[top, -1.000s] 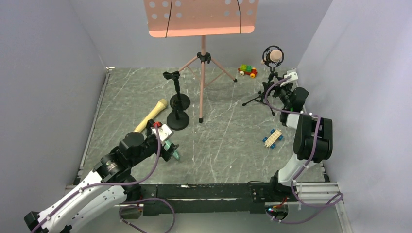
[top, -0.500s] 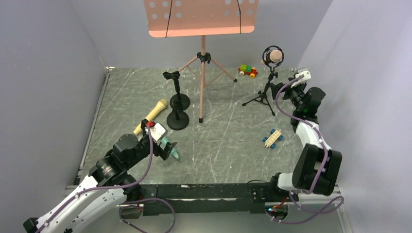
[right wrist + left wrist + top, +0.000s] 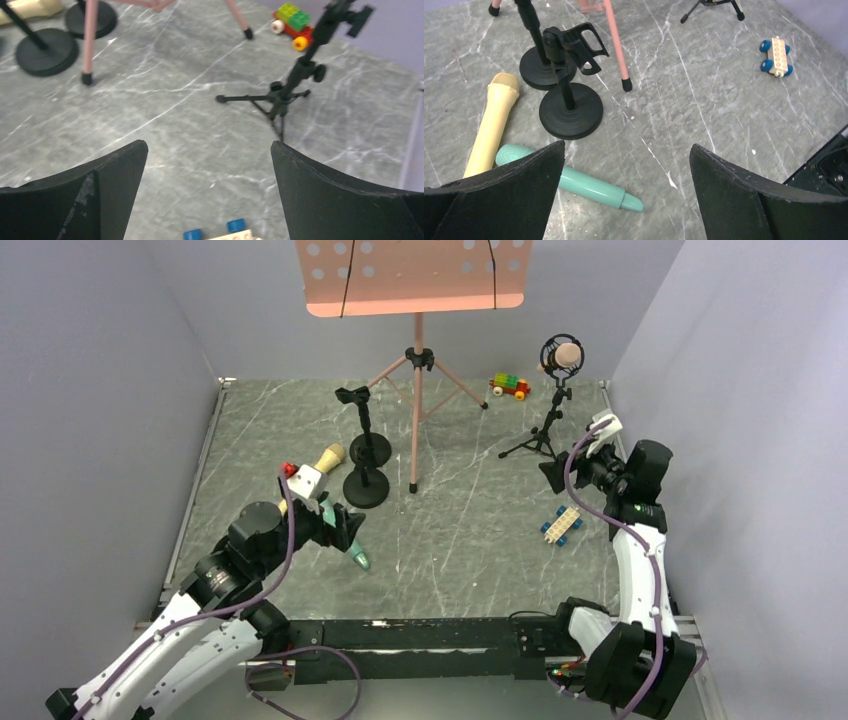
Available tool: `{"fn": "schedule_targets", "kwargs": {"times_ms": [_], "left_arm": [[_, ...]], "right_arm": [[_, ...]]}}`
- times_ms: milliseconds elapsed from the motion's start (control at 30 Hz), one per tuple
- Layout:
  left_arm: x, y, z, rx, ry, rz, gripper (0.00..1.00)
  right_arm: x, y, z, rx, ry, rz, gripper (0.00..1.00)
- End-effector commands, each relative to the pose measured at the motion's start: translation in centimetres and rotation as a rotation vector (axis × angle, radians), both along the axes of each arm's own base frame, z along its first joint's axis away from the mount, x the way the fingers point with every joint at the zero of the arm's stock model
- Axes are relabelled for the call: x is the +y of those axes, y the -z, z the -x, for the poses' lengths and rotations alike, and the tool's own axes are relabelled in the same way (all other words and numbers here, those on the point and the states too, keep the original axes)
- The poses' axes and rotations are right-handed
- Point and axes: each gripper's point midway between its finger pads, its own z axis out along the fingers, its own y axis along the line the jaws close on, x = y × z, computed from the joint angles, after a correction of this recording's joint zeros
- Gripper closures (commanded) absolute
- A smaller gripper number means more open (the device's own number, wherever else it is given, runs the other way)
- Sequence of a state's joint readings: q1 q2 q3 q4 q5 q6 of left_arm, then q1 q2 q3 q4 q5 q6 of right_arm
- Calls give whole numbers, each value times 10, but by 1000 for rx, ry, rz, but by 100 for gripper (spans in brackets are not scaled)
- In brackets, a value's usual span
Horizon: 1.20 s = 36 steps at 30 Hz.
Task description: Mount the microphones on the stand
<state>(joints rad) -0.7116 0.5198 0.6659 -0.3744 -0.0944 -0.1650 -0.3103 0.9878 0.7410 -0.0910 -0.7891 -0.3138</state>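
A salmon pink microphone point(image 3: 567, 357) sits in the clip of the black tripod stand point(image 3: 545, 435) at the back right. Its head is out of the right wrist view, which shows the tripod stand point(image 3: 292, 85). The pale yellow microphone point(image 3: 491, 125) and the teal green microphone point(image 3: 584, 185) lie flat on the table beside two round-base stands point(image 3: 570, 110) with empty clips. My left gripper point(image 3: 626, 150) hovers open above the teal microphone's tail end. My right gripper point(image 3: 209, 145) is open and empty, in front of the tripod stand and apart from it.
A pink music stand point(image 3: 415, 280) rises at the back centre, one leg point(image 3: 616, 45) near the round bases. A blue-and-white brick car point(image 3: 562, 525) lies under my right gripper. A coloured brick car point(image 3: 510, 386) sits at the back. Grey walls close in three sides.
My right gripper has backed away from the tripod stand toward the near edge, jaws spreading wider. My left gripper has lifted and shifted a little toward the back over the teal microphone.
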Motion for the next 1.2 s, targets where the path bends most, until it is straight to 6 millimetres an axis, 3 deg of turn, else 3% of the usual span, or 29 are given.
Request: {"fn": "schedule_targets", "kwargs": {"times_ms": [0,167,433,567,733,1033,1167], "left_arm": [[4,-34,-12,17,-94,154,1],[4,-39,-29,153,-166,225,1],[-6,-21,-55,289,-147,222,1],[6,-10,-68,335,-122,269,1],[18,-13,-89,416,-117,384,1],[38,-4,-128,597,-458,495,1],[37,-20,-140,619,-634,442,1]], "right_arm": [[31,0,36,80,-166,-57,0],[45,-8,53,72,-237,-89,0],[57,1,71,42,-277,-125,0],[60,-1,72,54,-300,-138,0],[61,-2,75,50,-312,-130,0],[62,-1,77,46,-325,-129,0],[64,0,78,51,-334,-143,0]]}}
